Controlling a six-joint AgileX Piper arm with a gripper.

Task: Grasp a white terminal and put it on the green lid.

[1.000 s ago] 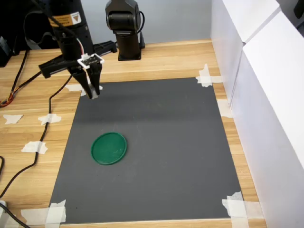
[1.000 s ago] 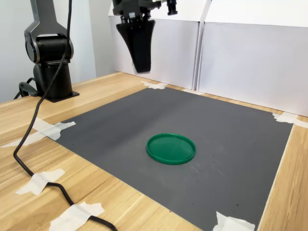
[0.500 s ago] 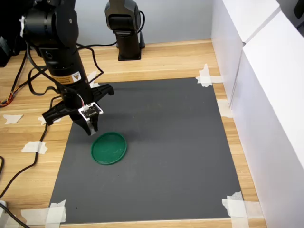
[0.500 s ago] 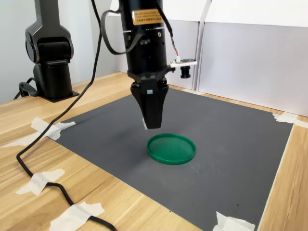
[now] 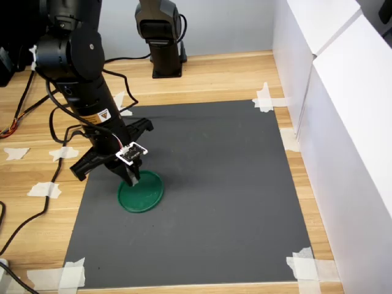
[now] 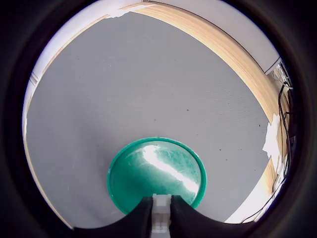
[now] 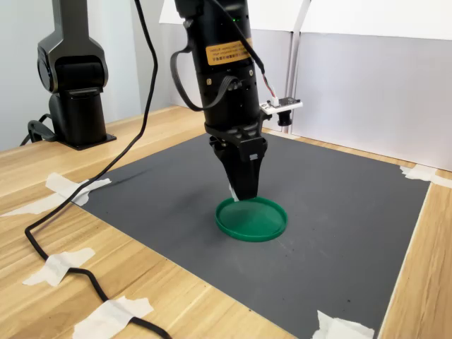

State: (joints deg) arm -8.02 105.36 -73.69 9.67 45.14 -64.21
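Observation:
The green lid (image 5: 146, 195) lies flat on the dark grey mat (image 5: 220, 184), toward the first exterior view's left front. My gripper (image 5: 133, 179) points down over the lid's rim on the side nearer the arm, its tips just above it. In the wrist view the gripper (image 6: 160, 207) is shut on the white terminal (image 6: 160, 214), a tiny white block pinched between the two dark fingers, with the green lid (image 6: 153, 168) right beneath. In the second exterior view a sliver of white (image 7: 234, 192) shows at the gripper (image 7: 245, 196) tips above the green lid (image 7: 258, 220).
A second black arm base (image 5: 164, 43) stands at the back of the wooden table. White panels (image 5: 343, 122) wall in the first exterior view's right side. Tape pieces (image 5: 267, 98) hold the mat's corners, and a black cable (image 7: 63, 261) trails across the wood.
The arm has swung from the mat's far corner toward the lid and come down over its rim. The fingers have stayed shut throughout.

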